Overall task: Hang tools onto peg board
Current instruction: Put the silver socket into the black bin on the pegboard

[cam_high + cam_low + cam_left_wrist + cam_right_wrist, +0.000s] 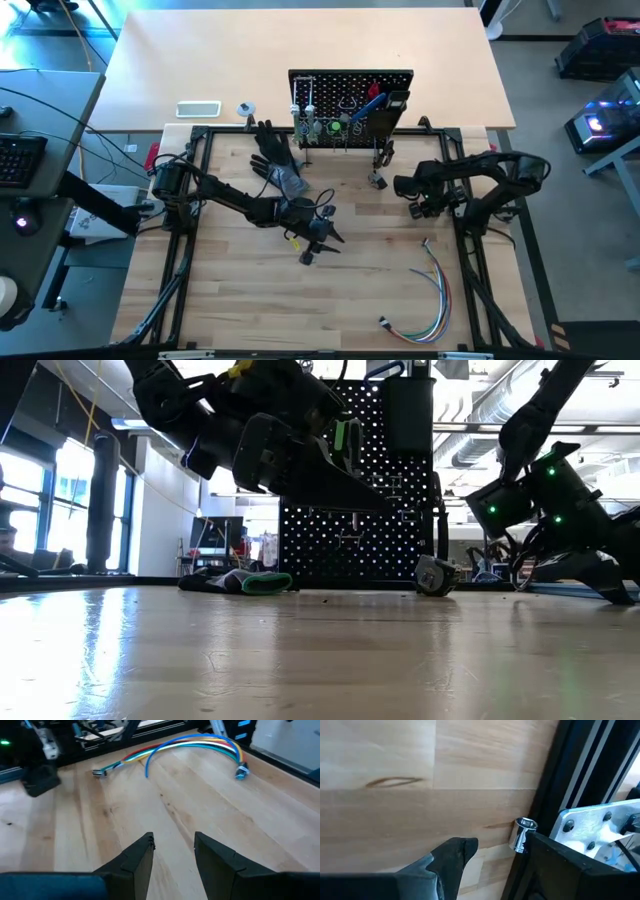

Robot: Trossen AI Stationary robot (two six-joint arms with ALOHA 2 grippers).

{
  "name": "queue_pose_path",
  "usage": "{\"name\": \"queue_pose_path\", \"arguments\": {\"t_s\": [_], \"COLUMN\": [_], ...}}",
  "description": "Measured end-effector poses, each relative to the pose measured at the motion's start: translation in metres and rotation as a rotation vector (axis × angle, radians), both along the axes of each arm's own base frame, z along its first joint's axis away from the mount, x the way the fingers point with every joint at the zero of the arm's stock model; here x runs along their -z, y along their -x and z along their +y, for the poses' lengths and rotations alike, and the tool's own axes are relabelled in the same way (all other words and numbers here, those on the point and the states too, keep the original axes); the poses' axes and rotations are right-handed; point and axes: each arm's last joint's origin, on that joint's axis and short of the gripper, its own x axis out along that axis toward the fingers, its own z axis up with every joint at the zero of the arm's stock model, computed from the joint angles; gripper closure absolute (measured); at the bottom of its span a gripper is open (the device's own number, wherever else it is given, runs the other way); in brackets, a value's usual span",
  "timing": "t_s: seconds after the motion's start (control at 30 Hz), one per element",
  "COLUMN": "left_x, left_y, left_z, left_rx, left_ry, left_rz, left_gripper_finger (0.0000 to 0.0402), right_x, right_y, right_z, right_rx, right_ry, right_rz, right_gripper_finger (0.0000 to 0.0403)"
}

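Over the middle of the wooden surface our left gripper hangs with its fingers apart, holding nothing. Our right gripper waits by the frame, fingers apart too. At the far edge stands the peg board, with tools hanging on it.
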Motion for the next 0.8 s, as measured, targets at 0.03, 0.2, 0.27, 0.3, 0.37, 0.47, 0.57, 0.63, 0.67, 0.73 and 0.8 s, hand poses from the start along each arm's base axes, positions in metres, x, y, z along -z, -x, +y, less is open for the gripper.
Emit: {"name": "queue_pose_path", "arguments": {"t_s": [0.03,0.2,0.27,0.3,0.37,0.47,0.57,0.63,0.67,0.73,0.8], "left_x": [0.0,0.0,0.0,0.0,0.0,0.0,0.0,-0.001,-0.002,-0.003,-0.003], "left_y": [0.0,0.0,0.0,0.0,0.0,0.0,0.0,0.0,-0.001,-0.001,-0.001], "left_z": [0.0,-0.001,-0.001,-0.001,-0.001,-0.001,0.0,0.001,0.002,0.004,0.006], "left_rx": [0.008,0.032,0.032,0.033,0.034,0.033,0.032,0.026,0.023,0.017,0.014], "left_ry": [0.004,0.015,0.016,0.016,0.016,0.016,0.015,0.015,0.015,0.015,0.015], "left_rz": [0.002,0.003,0.003,0.002,0.002,0.002,-0.001,-0.012,-0.019,-0.027,-0.032], "left_gripper_finger": [0.0266,0.0266,0.0266,0.0266,0.0266,0.0266,0.0266,0.0266,0.0266,0.0266,0.0266], "right_x": [0.0,0.001,0.002,0.002,0.002,-0.001,-0.008,-0.017,-0.022,-0.033,-0.043], "right_y": [0.001,0.001,0.001,0.001,0.0,-0.003,-0.012,-0.013,-0.012,-0.009,-0.001], "right_z": [-0.002,-0.008,-0.01,-0.011,-0.013,-0.01,-0.006,-0.003,-0.001,0.001,0.002], "right_rx": [0.014,0.004,-0.016,-0.029,-0.048,-0.076,-0.126,-0.12,-0.112,-0.105,-0.059], "right_ry": [0.001,0.031,0.073,0.099,0.131,0.135,0.148,0.164,0.176,0.21,0.27], "right_rz": [-0.003,-0.015,-0.008,-0.004,-0.001,-0.027,-0.143,-0.209,-0.241,-0.292,-0.268], "right_gripper_finger": [0.0188,0.0188,0.0188,0.0188,0.0188,0.0188,0.0188,0.0188,0.0188,0.0188,0.0188]}}
